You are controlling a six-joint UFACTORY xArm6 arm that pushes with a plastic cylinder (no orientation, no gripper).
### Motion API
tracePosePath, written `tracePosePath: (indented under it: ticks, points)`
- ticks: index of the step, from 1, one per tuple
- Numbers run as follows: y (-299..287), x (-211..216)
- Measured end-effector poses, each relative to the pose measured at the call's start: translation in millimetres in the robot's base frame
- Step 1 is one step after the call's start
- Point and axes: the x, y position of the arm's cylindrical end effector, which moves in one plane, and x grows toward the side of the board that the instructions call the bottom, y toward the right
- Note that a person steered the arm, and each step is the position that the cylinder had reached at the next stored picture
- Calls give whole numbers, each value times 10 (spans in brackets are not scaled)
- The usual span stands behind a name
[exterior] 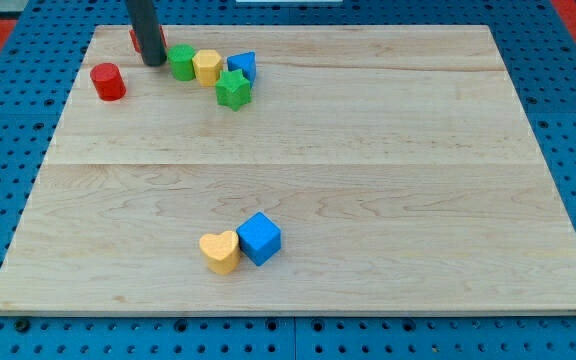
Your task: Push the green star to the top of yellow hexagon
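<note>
Green star point(233, 90) sits below-right of the yellow hexagon point(207, 66), well right of my tip point(153, 61).

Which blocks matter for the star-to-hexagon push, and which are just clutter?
Job:
- green star, just below the hexagon
- yellow hexagon
- my tip, left of the cluster, beside the green cylinder

Clutter:
- green cylinder
- blue block, right of the hexagon
- red cylinder
- red block, mostly hidden behind the rod
- yellow heart
- blue cube

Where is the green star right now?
The green star sits near the view's top left of the board, just below the yellow hexagon and blue block, right of my tip.
</note>
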Motion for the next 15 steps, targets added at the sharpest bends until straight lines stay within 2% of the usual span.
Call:
tracePosePath:
  ticks: [2,3,4,5,6,7,8,9,12,14,15]
  points:
    - [-485,616]
    - [-307,227]
    - [-127,166]
    - [67,434]
    - [676,378]
    - [916,405]
    - [1499,607]
    - [1900,588]
    - [1089,-7]
    - [1726,-139]
    - [1498,-358]
